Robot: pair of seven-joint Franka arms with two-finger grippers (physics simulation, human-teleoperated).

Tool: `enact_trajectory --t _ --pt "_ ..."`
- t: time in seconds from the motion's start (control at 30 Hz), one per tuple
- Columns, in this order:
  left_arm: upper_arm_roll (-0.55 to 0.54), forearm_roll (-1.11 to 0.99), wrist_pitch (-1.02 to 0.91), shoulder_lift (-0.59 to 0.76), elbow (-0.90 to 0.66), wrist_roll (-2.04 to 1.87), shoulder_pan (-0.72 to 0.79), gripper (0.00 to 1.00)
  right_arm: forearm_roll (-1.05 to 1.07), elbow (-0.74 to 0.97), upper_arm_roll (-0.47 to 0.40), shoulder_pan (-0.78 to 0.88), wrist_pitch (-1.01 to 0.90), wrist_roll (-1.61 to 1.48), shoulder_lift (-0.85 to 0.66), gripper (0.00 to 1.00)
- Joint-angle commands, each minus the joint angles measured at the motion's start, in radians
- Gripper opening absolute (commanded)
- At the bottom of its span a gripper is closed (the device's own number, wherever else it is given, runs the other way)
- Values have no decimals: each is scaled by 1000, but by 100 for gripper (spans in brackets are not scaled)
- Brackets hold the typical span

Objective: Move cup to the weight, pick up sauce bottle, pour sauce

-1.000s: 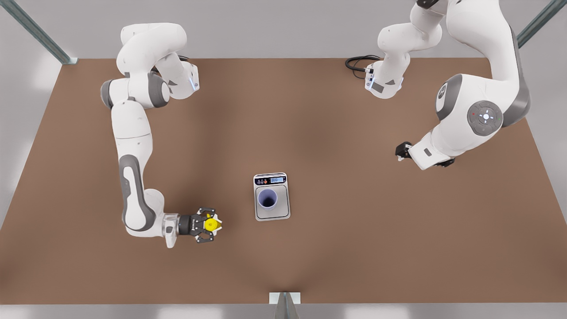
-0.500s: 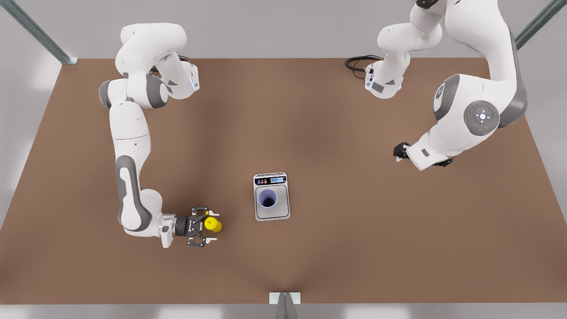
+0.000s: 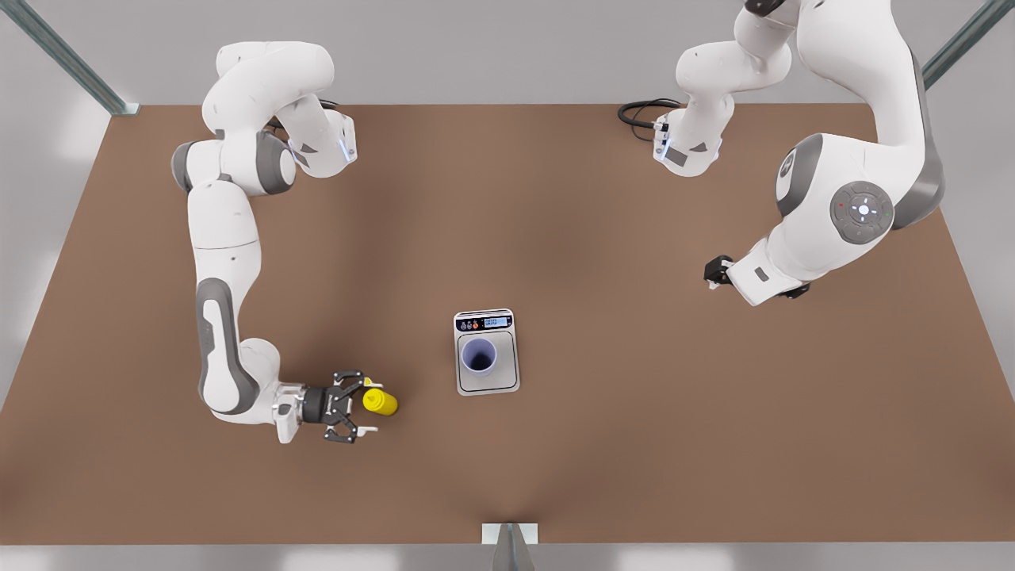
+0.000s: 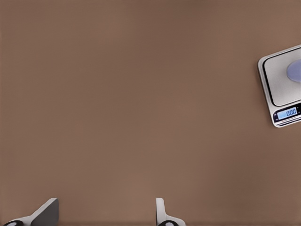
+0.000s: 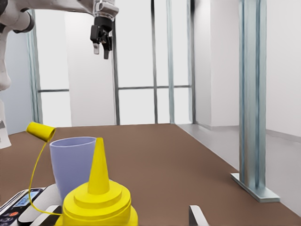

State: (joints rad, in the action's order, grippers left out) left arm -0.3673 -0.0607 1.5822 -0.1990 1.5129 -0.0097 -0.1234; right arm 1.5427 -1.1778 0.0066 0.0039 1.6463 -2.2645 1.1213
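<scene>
We count one cup (image 3: 479,354), one weight (image 3: 487,351), one sauce bottle (image 3: 381,402) and two arms. The cup stands on the weight's plate, and the blue readout looks like 0.00. The right pincer (image 3: 358,408) reaches level over the desk (image 3: 603,444), fingers apart, the upright sauce bottle just at their tips, unclamped. The left pincer (image 3: 718,274) hangs high, well apart, fingers (image 4: 47,213) spread.

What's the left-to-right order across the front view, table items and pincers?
Bottle, at the open right pincer's tips → cup, standing on the scale → left pincer, open, on the idle arm.
</scene>
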Motion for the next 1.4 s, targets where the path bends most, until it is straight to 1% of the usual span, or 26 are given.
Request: enact_trajectory --t 0.0,0.4,0.53,0.6,0.63,0.67,0.7,0.73,0.77,0.8,0.83,0.87,0.9,0.93,0.97,1.03,1.07,1.13,1.17,1.2,1.23,1.27,1.3,1.37 --pt "-1 -1 -1 1 0 -7 -1 100 -3 0 0 -4 -34 -30 -1 100" --pt "-1 1 -5 1 0 -13 1 100 -42 -16 -2 -74 -114 -47 -6 100" --pt "-1 1 -4 0 0 -12 1 100 -116 -14 -10 -136 -131 -41 -26 100" --pt "-1 1 -4 0 0 -12 -1 100 -318 1 -131 -148 -131 224 -84 100" --pt "-1 1 -4 0 0 -12 1 100 -453 3 -169 -143 -131 385 -116 100" --pt "-1 1 -4 0 0 -13 1 100 -602 0 -194 -130 -115 679 -170 100" --pt "-1 1 -4 0 0 -13 1 100 -768 -2 -194 -94 -115 1029 -225 100" --pt "-1 1 -4 -5 0 -13 1 100 -889 -11 -214 -29 -83 1480 -255 100" --pt "-1 1 -5 -5 0 -13 1 100 -1113 -9 -276 89 19 1914 -285 100" --pt "-1 1 -7 -4 -2 -13 1 100 -1349 26 -298 189 49 2102 -288 100" --pt "-1 1 -17 -2 -2 -15 2 100 -1380 46 -286 229 46 2197 -291 100" --pt "-1 1 -21 -2 -3 -15 2 100 -1336 50 -284 228 46 2206 -336 100" --pt "-1 1 -21 -2 -3 -13 1 100 -1345 43 -286 235 41 2198 -414 100" --pt "-1 2 -21 -4 -2 -15 2 100 -1351 30 -292 234 -8 2177 -517 100" --pt "-1 2 -19 -5 -2 -15 1 100 -1403 35 -292 234 -42 2128 -561 100" --pt "-1 2 -19 -8 -2 -13 1 100 -1504 40 -286 251 -118 2128 -627 100" --pt "-1 2 -19 -11 -2 -13 1 100 -1518 38 -310 286 -163 2125 -664 100" --pt "-1 2 -19 -11 -2 -13 1 100 -1549 35 -316 285 -175 2123 -704 100" --pt "-1 2 -19 -11 -2 -13 -1 100 -1553 29 -306 272 -184 2125 -718 100" --pt "-1 2 -22 -11 -2 -15 1 100 -1558 30 -274 254 -223 2137 -730 100" --pt "-1 1 -27 -10 -3 -13 1 100 -1590 24 -95 102 -224 2139 -755 100" --pt "-1 1 -28 -11 -2 -13 4 100 -1678 -78 75 -12 -211 2169 -848 100" --pt "-1 2 -28 -13 -2 -15 2 100 -1679 -141 78 -8 -209 2202 -914 100" --pt "2 5 -24 -14 -3 -15 -8 100 -1675 -151 78 -8 -211 2203 -928 100"
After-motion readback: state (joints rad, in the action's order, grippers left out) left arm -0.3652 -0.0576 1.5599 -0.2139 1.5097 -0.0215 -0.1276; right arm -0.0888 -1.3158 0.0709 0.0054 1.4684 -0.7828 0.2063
